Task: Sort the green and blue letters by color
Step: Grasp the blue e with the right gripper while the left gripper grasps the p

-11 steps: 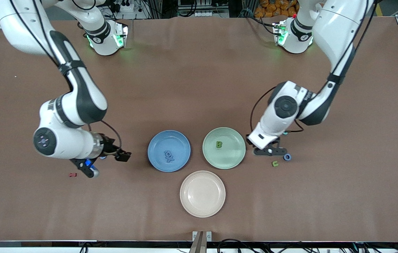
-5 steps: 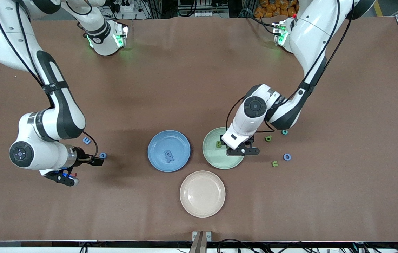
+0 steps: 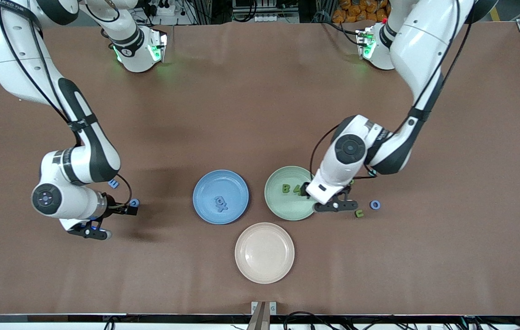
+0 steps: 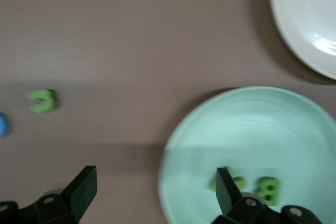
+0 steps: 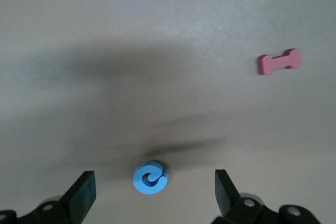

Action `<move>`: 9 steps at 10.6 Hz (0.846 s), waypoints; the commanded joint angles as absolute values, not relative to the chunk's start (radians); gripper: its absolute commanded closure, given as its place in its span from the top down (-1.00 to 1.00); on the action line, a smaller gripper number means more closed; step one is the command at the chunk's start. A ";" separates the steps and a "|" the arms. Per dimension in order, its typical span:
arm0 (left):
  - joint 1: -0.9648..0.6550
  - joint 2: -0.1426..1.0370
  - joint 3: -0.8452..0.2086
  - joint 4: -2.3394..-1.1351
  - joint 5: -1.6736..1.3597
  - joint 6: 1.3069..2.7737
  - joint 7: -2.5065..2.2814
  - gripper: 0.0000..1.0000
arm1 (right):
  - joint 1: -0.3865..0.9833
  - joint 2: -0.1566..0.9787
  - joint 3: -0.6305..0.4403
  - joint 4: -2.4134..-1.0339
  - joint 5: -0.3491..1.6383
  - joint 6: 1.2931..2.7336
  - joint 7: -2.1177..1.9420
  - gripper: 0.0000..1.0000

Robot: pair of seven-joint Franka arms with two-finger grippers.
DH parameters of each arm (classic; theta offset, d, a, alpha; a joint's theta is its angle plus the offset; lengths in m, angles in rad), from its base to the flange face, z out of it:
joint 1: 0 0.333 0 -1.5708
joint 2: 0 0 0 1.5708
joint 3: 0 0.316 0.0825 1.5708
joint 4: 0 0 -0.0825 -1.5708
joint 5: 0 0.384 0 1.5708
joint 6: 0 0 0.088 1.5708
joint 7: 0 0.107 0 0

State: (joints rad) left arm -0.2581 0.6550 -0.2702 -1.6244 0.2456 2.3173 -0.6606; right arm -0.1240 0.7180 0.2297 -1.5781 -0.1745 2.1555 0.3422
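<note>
The left arm partly hides a green letter (image 3: 295, 189), perhaps an N.

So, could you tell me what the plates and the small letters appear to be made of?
The green plate, blue plate and cream plate look like smooth plastic or melamine with a slight sheen, going by soft highlights. The blue letter and green letter look like matte foam, thick and dull-surfaced, though rubber is possible.

Green letters (image 3: 291, 188) on green plate (image 3: 283, 206)
</note>
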 commanded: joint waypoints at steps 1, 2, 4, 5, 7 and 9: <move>-0.161 0.580 -0.279 -1.706 0.264 2.240 -0.578 1.00 | -0.133 0.686 0.248 -1.655 -0.216 2.187 0.333 1.00; -0.150 0.574 -0.279 -1.719 0.261 2.229 -0.593 0.61 | -0.133 0.686 0.250 -1.664 -0.215 2.187 0.333 1.00; -0.129 0.578 -0.278 -1.765 0.267 2.220 -0.595 0.61 | -0.135 0.664 0.252 -1.739 -0.215 2.270 0.333 1.00; -0.129 0.578 -0.278 -1.782 0.267 2.218 -0.592 0.63 | -0.140 0.641 0.250 -1.814 -0.215 2.366 0.333 1.00; -0.118 0.580 -0.279 -1.816 0.268 2.227 -0.583 0.64 | -0.149 0.635 0.250 -1.859 -0.215 2.430 0.334 1.00; -0.120 0.592 -0.284 -1.822 0.268 2.233 -0.571 0.58 | -0.149 0.632 0.250 -1.861 -0.215 2.427 0.334 1.00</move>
State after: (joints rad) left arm -0.1300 0.6068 -0.2707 -1.7910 0.2459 2.2246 -0.5823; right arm -0.1278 0.6821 0.2378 -1.8114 -0.1985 2.4204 0.3388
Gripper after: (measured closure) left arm 0.185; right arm 0.000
